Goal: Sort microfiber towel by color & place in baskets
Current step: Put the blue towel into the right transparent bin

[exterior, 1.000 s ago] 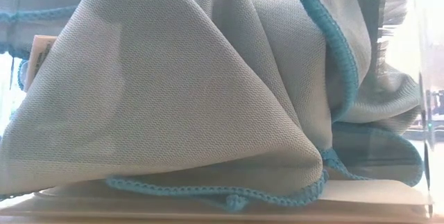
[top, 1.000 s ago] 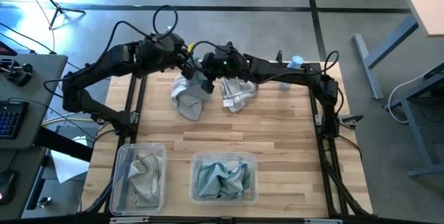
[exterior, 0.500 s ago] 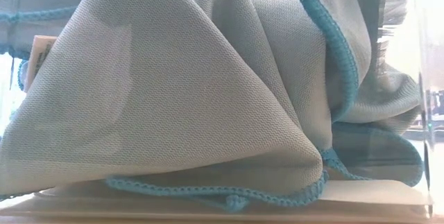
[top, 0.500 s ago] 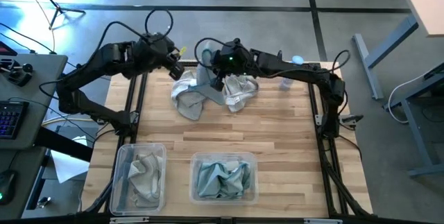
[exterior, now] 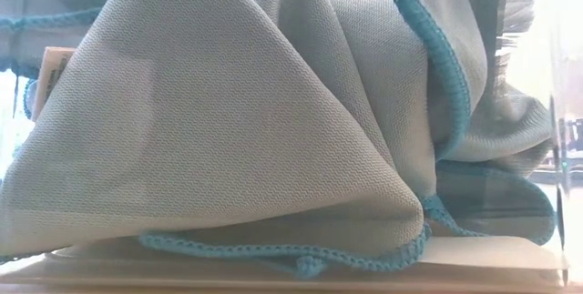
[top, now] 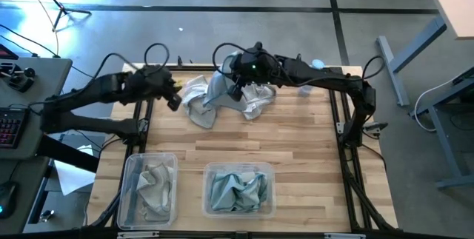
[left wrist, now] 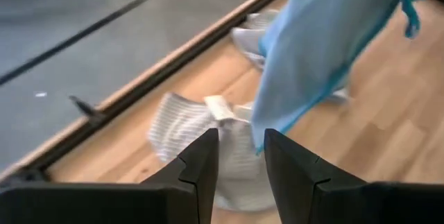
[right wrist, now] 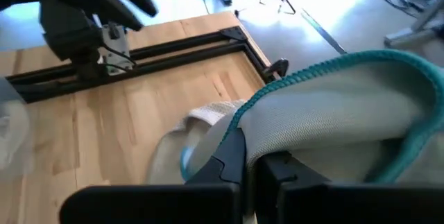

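The right gripper (top: 238, 91) hangs over the far middle of the wooden tabletop (top: 296, 139), its fingers (right wrist: 229, 158) pinched together on a teal-edged microfiber towel (top: 221, 87) that is lifted off the pile and drapes down from the grip. In the right wrist view the towel's teal hem (right wrist: 361, 61) arches over the clamped fingers. Under and beside it lie the remaining cloths: a light grey-beige towel (top: 196, 102) crumpled toward the left and a pale striped one (top: 255, 102) toward the right, both on the far part of the tabletop.

The left gripper (top: 172, 100) sits at the far left edge of the tabletop, just beside the grey-beige towel, its fingers (left wrist: 201, 165) slightly apart and holding nothing.

At the near edge stand two clear plastic baskets. The narrower basket (top: 130, 194), on the left, holds grey-beige towels (top: 153, 187); the wider basket (top: 271, 172), near the middle, holds teal-blue towels (top: 237, 191). The low view is filled by one of those teal-hemmed cloths (exterior: 273, 130) pressed against the clear wall.

A pale blue spray bottle (top: 311, 76) stands at the far right.
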{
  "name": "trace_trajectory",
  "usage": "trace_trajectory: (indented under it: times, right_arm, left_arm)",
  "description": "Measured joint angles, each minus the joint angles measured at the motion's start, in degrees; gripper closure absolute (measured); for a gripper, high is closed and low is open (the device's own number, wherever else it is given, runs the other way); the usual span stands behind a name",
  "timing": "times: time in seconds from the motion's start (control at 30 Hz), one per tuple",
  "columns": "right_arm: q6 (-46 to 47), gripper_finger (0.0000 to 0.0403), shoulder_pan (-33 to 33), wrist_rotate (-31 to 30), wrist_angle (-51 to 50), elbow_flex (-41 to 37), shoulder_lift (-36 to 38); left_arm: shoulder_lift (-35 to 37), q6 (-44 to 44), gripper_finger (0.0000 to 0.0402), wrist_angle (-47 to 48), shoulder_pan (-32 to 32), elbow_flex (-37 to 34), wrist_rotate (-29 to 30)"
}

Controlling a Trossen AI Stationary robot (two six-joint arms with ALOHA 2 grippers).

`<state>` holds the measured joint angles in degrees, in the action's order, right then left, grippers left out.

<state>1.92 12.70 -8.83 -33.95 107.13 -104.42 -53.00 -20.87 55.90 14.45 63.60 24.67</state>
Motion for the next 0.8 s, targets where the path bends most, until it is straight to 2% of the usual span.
trace_trajectory:
  times: [0.23, 0.4, 0.57, 0.8]
  right_arm:
    - [3.94, 0.0402, -3.5, -8.94, -1.0, 0.04, 0.41]
    - [7.59, 0.0402, -7.53, -12.52, -3.38, 2.71, 1.34]
    - [7.53, 0.0402, -13.44, -18.54, -8.61, 9.59, 1.46]
    - [9.45, 0.0402, -24.4, -29.42, -19.12, 21.12, 1.57]
  left_arm:
    - [13.22, 2.52, 0.0321, -7.3, 0.01, -11.09, -10.67]
    - [20.12, 1.92, 0.033, -7.46, 0.01, -16.54, -11.7]
    - [24.21, -2.39, 0.0332, -7.77, 0.01, -20.04, -13.66]
    - [24.8, -4.56, 0.0332, -7.91, 0.01, -20.81, -17.56]
